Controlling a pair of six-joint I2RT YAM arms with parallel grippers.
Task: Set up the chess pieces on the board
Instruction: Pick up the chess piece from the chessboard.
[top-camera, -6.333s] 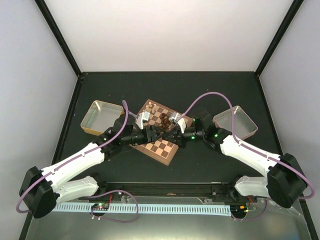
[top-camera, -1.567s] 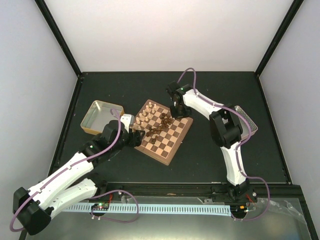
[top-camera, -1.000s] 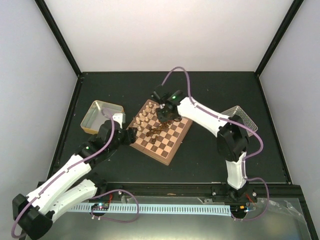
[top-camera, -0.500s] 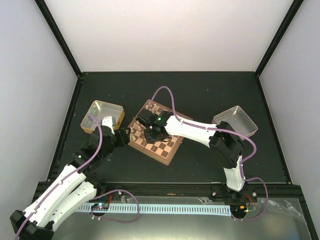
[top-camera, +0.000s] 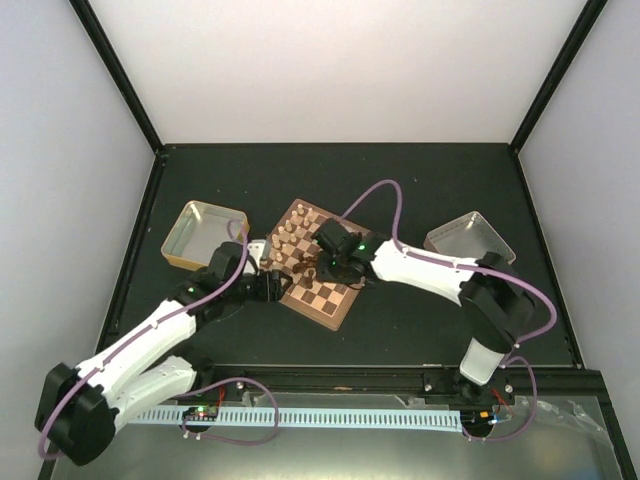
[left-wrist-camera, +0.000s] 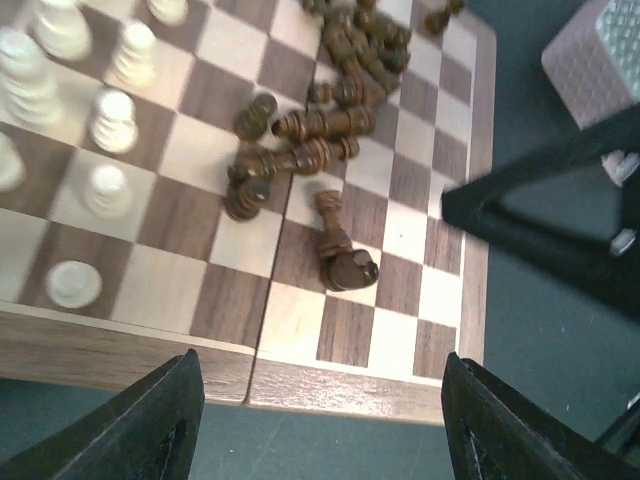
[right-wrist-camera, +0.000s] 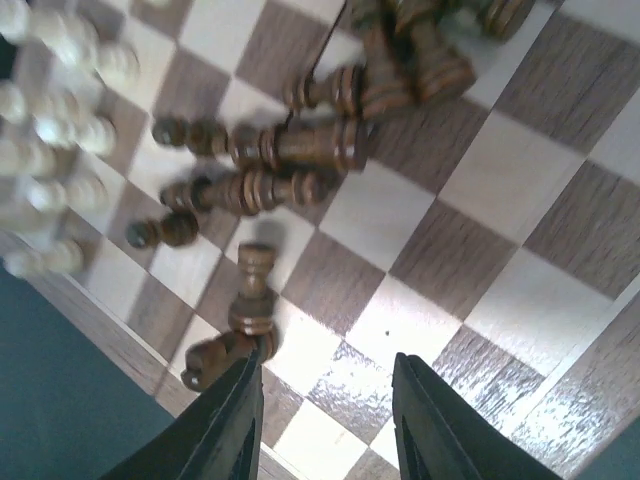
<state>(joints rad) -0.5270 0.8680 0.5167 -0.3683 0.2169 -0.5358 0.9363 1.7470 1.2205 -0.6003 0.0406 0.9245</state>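
Trouble is likeliest at the near edge of the board (top-camera: 338, 298), which sits cornerwise in the middle of the table (top-camera: 430, 190) with both arms crowded over it. The left gripper (left-wrist-camera: 320, 395) hangs spread wide over the rim with nothing between its fingers. The right gripper (right-wrist-camera: 325, 400) is parted more narrowly and is also empty, showing only bare squares in its gap.

One of the right gripper's fingers appears to lie just beside the thick end of a lone dark piece (left-wrist-camera: 340, 250). If the jaws close or slide from here, they could flick that piece over the rim, or the two grippers could knock each other. A careless sweep could also topple the pale pieces (left-wrist-camera: 110, 120), which stand in rows on the left part of the board.

The lone piece lies flat. Its long axis runs from the heap of dark pieces (left-wrist-camera: 355, 45) towards the near rim, with the bulkier end nearest the rim. Two longer dark pieces (right-wrist-camera: 300, 145) lie side by side just past its far end, roughly square to it. A grip on the lone piece would, I judge, have to close across its narrow waist — along its length it would only roll.
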